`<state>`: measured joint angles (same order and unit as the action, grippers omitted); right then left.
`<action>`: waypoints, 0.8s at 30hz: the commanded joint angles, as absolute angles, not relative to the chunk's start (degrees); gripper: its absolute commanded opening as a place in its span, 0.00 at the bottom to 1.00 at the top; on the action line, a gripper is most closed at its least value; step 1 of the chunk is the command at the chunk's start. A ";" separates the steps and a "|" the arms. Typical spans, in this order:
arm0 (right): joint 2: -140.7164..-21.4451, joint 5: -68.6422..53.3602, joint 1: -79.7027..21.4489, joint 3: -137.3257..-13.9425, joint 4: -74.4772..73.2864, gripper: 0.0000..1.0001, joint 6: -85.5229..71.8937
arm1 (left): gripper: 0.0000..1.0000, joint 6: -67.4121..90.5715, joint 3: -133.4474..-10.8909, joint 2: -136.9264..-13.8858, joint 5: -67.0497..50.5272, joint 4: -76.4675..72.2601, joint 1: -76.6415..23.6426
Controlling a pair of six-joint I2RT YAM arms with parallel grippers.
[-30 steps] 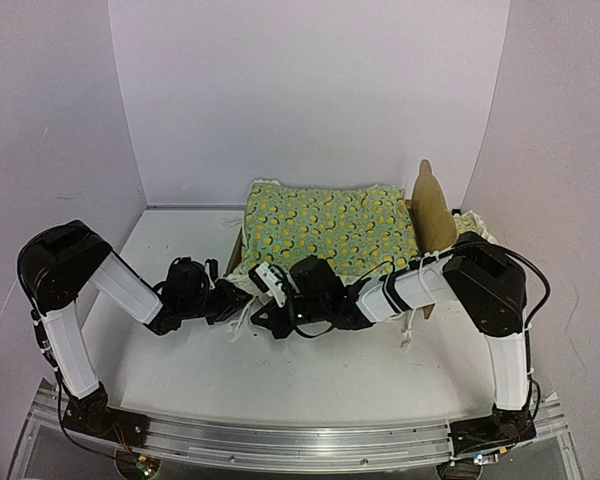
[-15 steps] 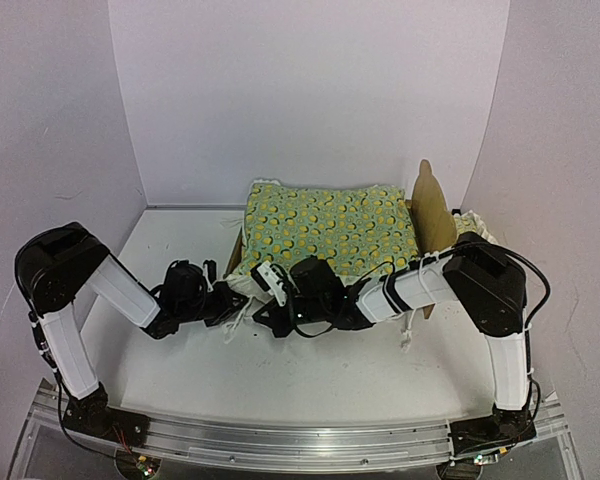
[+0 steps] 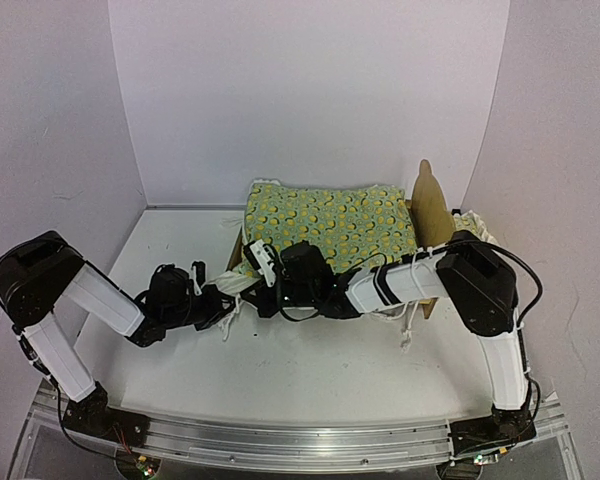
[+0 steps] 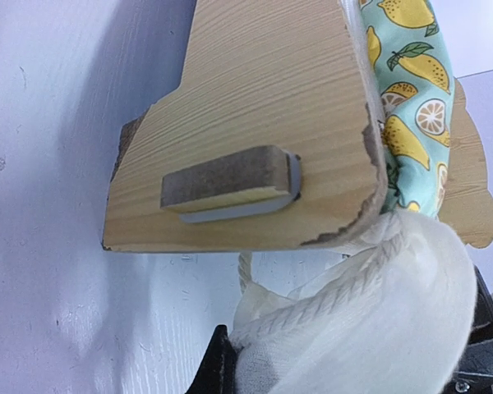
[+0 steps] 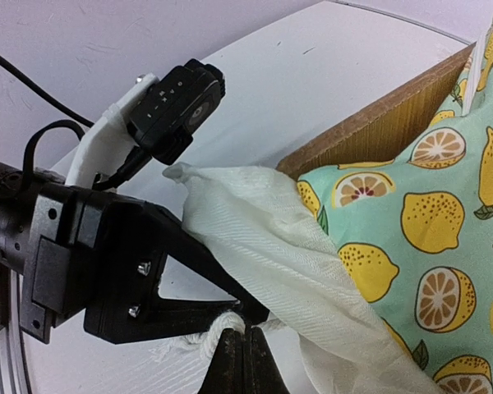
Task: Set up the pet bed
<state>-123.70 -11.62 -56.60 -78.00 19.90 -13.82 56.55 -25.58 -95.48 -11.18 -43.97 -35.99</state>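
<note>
The pet bed (image 3: 432, 208) stands at the back, its plywood headboard on the right. Its mattress pad is hidden under the lemon-print blanket (image 3: 330, 225). My left gripper (image 3: 227, 299) and right gripper (image 3: 259, 291) meet at the bed's foot end. In the left wrist view the plywood footboard (image 4: 246, 123) is close above, and my left gripper (image 4: 237, 349) is shut on the blanket's white ruffle (image 4: 378, 312). In the right wrist view my right gripper (image 5: 245, 335) is shut on the ruffle's white cord (image 5: 222, 327), right against the left gripper (image 5: 148, 271).
A white ruffled piece (image 3: 472, 222) lies behind the headboard at the right wall. White walls close in the table (image 3: 310, 370) on three sides. A loose white cord (image 3: 408, 335) hangs off the bed's near right side.
My left arm has moved only slightly. My right gripper has moved a little up and toward the back, still at the foot of the bed.
</note>
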 commanded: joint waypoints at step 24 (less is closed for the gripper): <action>-134.56 -12.76 -55.25 -90.33 17.39 0.00 -2.37 | 0.00 55.66 -24.13 -91.90 -10.90 -46.32 -36.04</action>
